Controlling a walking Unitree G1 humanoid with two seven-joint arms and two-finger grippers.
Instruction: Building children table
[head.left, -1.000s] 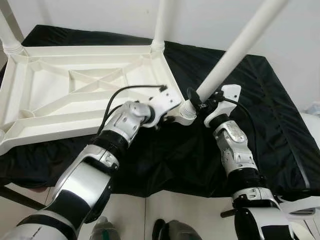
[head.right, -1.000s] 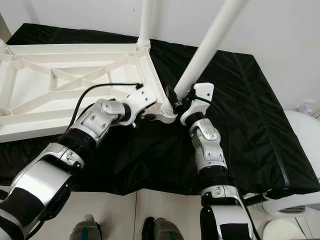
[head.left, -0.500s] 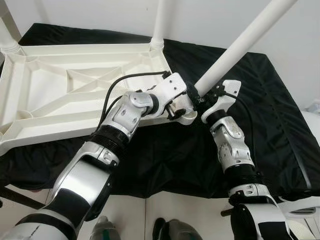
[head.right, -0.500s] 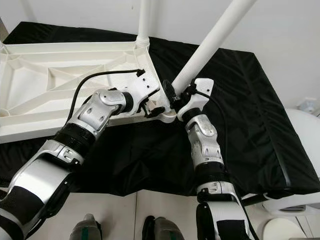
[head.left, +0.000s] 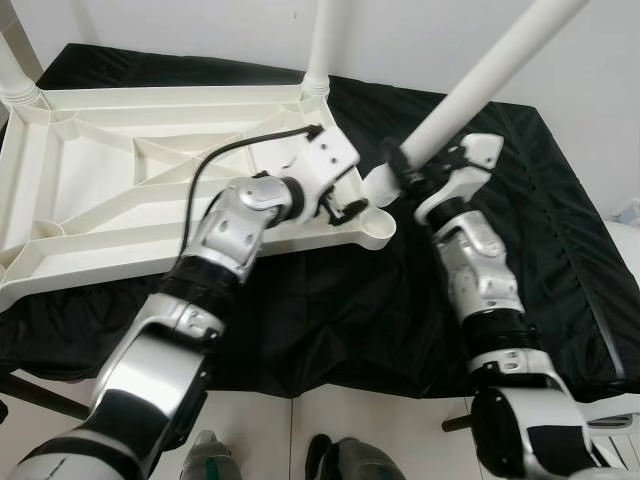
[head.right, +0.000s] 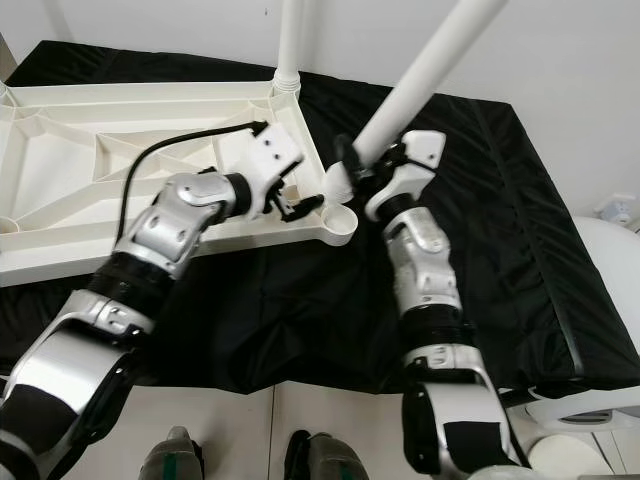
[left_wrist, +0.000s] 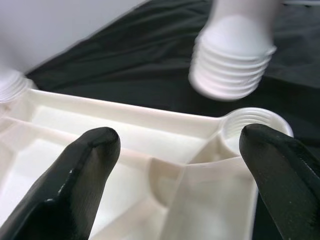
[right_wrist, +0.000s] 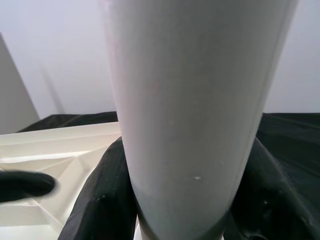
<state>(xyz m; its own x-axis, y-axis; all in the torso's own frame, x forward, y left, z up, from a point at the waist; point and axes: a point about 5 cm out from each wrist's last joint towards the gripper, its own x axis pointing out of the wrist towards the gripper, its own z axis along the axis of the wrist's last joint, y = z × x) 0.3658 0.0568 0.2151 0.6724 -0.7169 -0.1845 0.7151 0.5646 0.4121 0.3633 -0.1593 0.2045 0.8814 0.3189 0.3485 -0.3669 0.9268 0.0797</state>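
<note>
White plastic tabletop (head.left: 120, 190) lying upside down, ribbed underside up, on a worktop draped in black cloth (head.left: 560, 250). Pale wall (head.left: 620, 90) behind, from 10 to 2 o'clock; light floor (head.left: 330, 420) along the near edge at 6 o'clock. One upright leg (head.left: 325, 40) already standing in the far corner at 12 o'clock, another (head.left: 12, 70) at the 10 o'clock corner.

Left hand (head.left: 345, 207) at the tabletop's near right corner, fingers (left_wrist: 75, 180) spread apart either side of the rim, beside the empty threaded socket (left_wrist: 252, 125). Whether touching the plastic, cannot tell.

Right hand (head.left: 410, 170) clamped round the loose leg (head.left: 490, 70), low on the shaft, which slants up toward 1 o'clock. Threaded end (left_wrist: 230, 70) of that leg hanging just above and beside the socket, apart from it.
</note>
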